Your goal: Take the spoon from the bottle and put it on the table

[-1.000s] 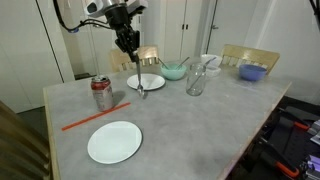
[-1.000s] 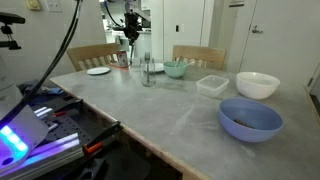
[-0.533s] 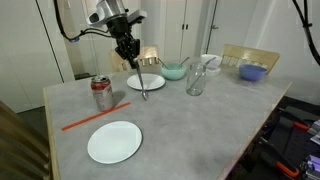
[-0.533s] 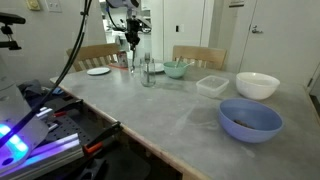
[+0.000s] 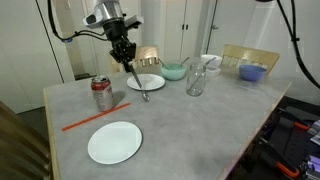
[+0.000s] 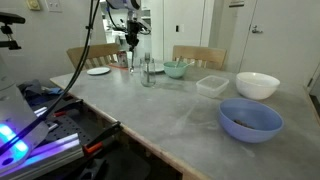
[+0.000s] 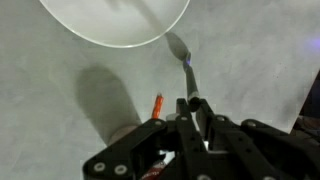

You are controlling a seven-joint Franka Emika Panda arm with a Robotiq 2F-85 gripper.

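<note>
My gripper (image 5: 126, 57) is shut on the handle of the spoon (image 5: 138, 80). The spoon hangs slanted, its bowl low over the table (image 5: 200, 130), just in front of a small white plate (image 5: 148, 83). In the wrist view the spoon (image 7: 184, 62) points away from the gripper (image 7: 193, 104) over bare table, just past the plate's rim (image 7: 115, 25). The clear glass bottle (image 5: 195, 80) stands upright to the right, apart from the gripper, with nothing in it. It also shows in an exterior view (image 6: 148, 72) beside the gripper (image 6: 129, 42).
A red soda can (image 5: 101, 93) and an orange-red stick (image 5: 95, 115) lie left of the spoon. A larger white plate (image 5: 114, 142) is at the front. A green bowl (image 5: 173, 71), blue bowl (image 5: 253, 71), white bowl (image 6: 257, 84) and clear container (image 6: 211, 85) stand further along.
The gripper has shifted a little to the left and lower with the spoon still in it. Nothing else has moved.
</note>
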